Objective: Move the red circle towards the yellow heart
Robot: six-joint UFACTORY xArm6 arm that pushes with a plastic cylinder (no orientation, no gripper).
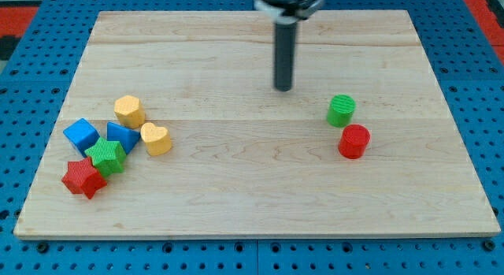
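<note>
The red circle (354, 141) lies on the wooden board at the view's right, just below a green circle (342, 110). The yellow heart (156, 139) lies at the view's left, at the right edge of a cluster of blocks. My tip (283, 88) stands on the board at the view's upper middle, up and to the left of the red circle, apart from every block.
The left cluster holds a yellow hexagon (128, 111), a blue cube (81, 135), a blue triangle (122, 136), a green star (106, 157) and a red star (83, 178). The wooden board (252, 204) sits on a blue pegboard table.
</note>
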